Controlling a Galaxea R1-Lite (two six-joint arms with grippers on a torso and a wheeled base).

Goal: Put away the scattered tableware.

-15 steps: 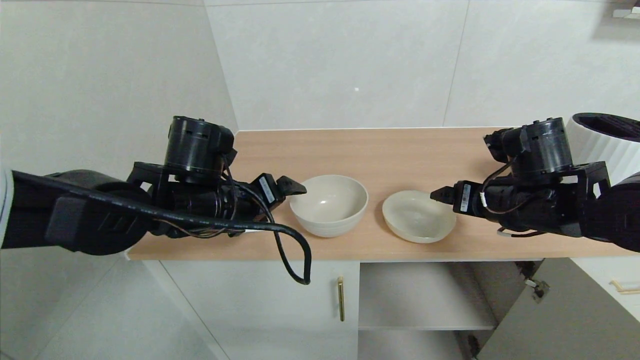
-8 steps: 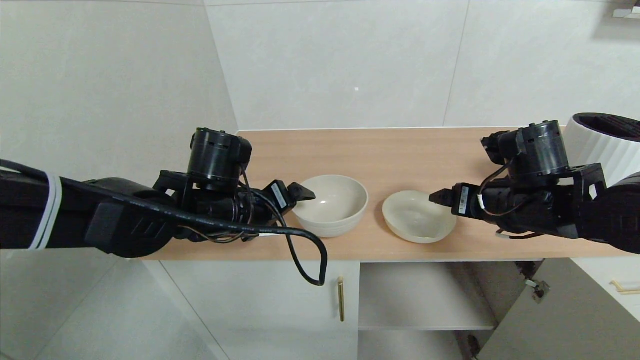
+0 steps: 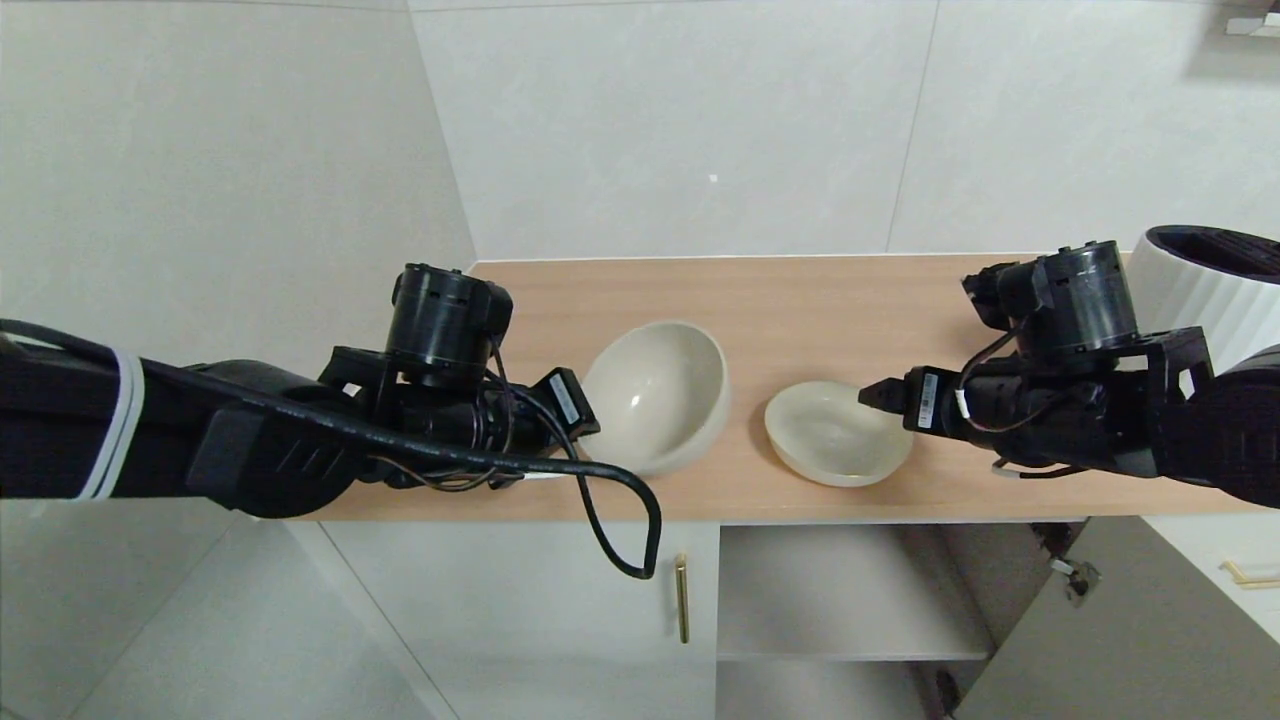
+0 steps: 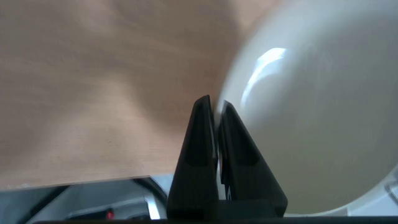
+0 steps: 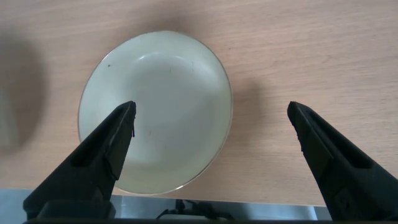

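A deep cream bowl [image 3: 660, 395] is tipped up on the wooden counter [image 3: 800, 300], its opening tilted to the left. My left gripper [image 3: 590, 422] is shut on the bowl's left rim; in the left wrist view the two fingers [image 4: 202, 143] pinch the rim of the bowl [image 4: 317, 118]. A shallow pale plate [image 3: 836, 432] lies flat to the right of the bowl. My right gripper [image 3: 872, 394] hovers over the plate's right side. In the right wrist view it [image 5: 211, 134] stands open, the fingers spread wide above the plate [image 5: 158, 109].
A white ribbed container [image 3: 1210, 275] stands at the counter's right end. Below the counter an open cabinet shelf [image 3: 850, 600] sits beside a closed door with a brass handle [image 3: 681, 597]. Tiled walls close the back and left.
My left gripper moved right, closed on the bowl's rim and tilted the bowl up on its side. The right gripper stayed in place over the plate.
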